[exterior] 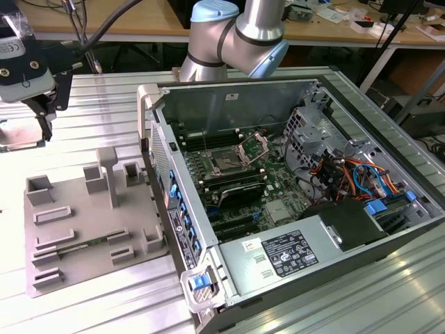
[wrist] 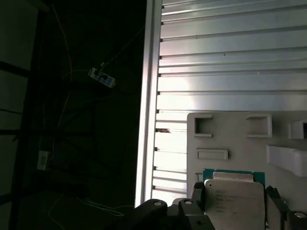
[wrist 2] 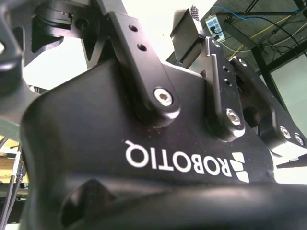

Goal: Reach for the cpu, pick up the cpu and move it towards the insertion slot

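I counted one gripper [exterior: 52, 104], one cpu [wrist: 234, 201] between its fingers, one grey moulded tray [exterior: 83, 229] below it, one open computer case [exterior: 229, 104] and one insertion slot [exterior: 227, 163].

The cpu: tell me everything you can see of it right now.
In the first wrist view the cpu is a flat square chip: a silvery metal top plate with faint print, on a thin teal-green board showing as a rim along one edge. The picture's edge cuts part of it off. It faces the camera squarely, with the gripper's dark jaws against two opposite sides, apparently clamped. Behind it lies the grey moulded tray; whether they touch cannot be told.
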You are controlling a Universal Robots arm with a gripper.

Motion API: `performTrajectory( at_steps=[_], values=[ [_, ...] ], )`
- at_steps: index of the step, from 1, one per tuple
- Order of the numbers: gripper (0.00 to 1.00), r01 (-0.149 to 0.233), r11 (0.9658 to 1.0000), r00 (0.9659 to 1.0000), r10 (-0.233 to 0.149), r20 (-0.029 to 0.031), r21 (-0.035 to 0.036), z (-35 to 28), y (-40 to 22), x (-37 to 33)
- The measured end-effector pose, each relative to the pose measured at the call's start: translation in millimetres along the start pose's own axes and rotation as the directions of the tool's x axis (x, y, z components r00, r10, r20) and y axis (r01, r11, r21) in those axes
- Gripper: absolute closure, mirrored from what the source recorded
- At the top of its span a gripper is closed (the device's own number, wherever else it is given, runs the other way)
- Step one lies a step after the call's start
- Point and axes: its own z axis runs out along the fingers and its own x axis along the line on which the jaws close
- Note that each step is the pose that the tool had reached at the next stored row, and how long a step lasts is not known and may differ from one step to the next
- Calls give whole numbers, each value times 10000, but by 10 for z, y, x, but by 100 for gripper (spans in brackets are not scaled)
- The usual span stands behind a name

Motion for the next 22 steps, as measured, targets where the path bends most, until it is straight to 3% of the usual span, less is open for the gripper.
performTrajectory(
  at_steps=[10,12,13,22],
  values=[
    [45,0,10000,10000,0,-1,10,0,-2,-44],
    [45,0,10000,10000,0,-5,77,0,-3,-51],
    [45,1,9999,10000,-1,-7,164,1,-4,-58],
    [45,-1,9999,10000,1,-8,165,1,-6,-123]
  ],
)
